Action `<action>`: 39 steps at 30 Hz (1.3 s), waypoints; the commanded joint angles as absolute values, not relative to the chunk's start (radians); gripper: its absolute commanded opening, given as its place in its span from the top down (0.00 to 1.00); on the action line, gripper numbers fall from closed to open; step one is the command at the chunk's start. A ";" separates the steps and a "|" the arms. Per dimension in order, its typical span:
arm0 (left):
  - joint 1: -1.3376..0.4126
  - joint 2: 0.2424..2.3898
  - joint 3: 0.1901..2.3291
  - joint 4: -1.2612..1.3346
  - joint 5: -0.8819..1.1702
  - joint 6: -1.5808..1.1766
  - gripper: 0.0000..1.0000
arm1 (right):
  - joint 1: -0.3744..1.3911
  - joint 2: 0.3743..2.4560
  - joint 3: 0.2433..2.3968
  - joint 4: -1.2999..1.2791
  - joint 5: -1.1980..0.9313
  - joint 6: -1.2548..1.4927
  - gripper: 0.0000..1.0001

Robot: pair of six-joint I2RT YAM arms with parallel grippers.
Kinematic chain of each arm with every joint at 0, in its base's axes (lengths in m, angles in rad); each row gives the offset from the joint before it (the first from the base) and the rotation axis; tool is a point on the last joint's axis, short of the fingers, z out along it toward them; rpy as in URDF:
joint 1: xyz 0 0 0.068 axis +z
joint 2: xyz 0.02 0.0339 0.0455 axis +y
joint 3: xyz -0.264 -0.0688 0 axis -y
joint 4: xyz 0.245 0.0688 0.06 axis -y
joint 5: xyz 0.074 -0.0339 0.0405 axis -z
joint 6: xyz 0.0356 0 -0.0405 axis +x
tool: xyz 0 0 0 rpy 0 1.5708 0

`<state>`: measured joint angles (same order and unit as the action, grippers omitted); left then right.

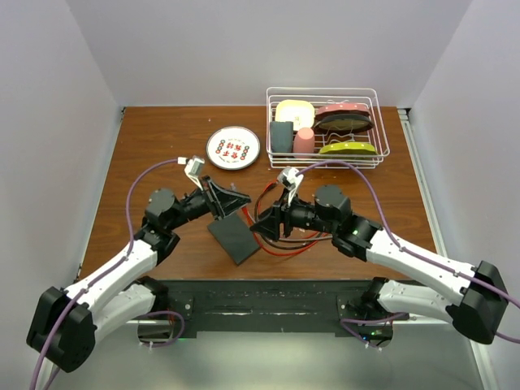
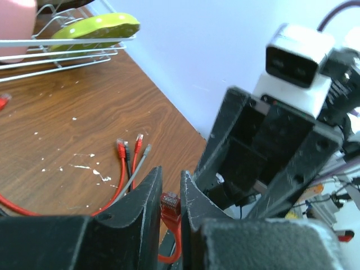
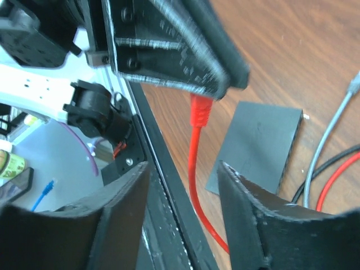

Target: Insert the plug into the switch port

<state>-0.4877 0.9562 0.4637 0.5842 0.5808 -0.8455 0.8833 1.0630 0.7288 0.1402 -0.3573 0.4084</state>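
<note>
Left gripper (image 2: 170, 188): your jaws pinch the red plug (image 2: 169, 203).
Right gripper (image 3: 183, 169): your jaws stand apart, holding nothing.
Switch (image 1: 234, 236): flat on the table (image 1: 146, 146).

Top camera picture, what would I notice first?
The left claw pinches a red plug mid-table, its red cable passing through the open right claw. Between the arms lies the flat dark-grey switch, and a wire dish rack stands at the far right.
</note>
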 commanded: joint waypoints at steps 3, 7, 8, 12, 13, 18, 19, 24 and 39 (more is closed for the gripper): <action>-0.494 0.850 0.411 0.738 0.672 -0.799 1.00 | 0.885 1.029 0.739 0.265 -0.385 0.446 0.42; -0.495 0.830 0.394 0.801 0.713 -0.818 1.00 | 0.887 1.063 0.738 0.353 -0.440 0.491 0.42; -0.500 0.828 0.393 0.811 0.715 -0.819 1.00 | 0.885 1.080 0.739 0.363 -0.449 0.495 0.43; -0.505 0.828 0.394 0.818 0.715 -0.822 1.00 | 0.887 1.114 0.750 0.419 -0.466 0.529 0.45; -0.506 0.830 0.394 0.818 0.715 -0.822 1.00 | 0.887 1.117 0.752 0.426 -0.465 0.534 0.47; -0.509 0.830 0.393 0.816 0.707 -0.824 1.00 | 0.887 1.143 0.770 0.430 -0.459 0.549 0.63; -0.508 0.830 0.393 0.815 0.706 -0.822 1.00 | 0.887 1.144 0.770 0.430 -0.459 0.551 0.65; -0.511 0.828 0.394 0.796 0.692 -0.815 1.00 | 0.888 1.137 0.767 0.434 -0.443 0.565 0.73; -0.520 0.839 0.411 0.703 0.643 -0.781 0.82 | 0.894 1.158 0.821 0.295 -0.351 0.552 1.00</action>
<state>-0.5053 0.8387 0.3943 0.7219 0.6411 -0.8131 0.8856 1.1584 0.7609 0.3279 -0.4278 0.5652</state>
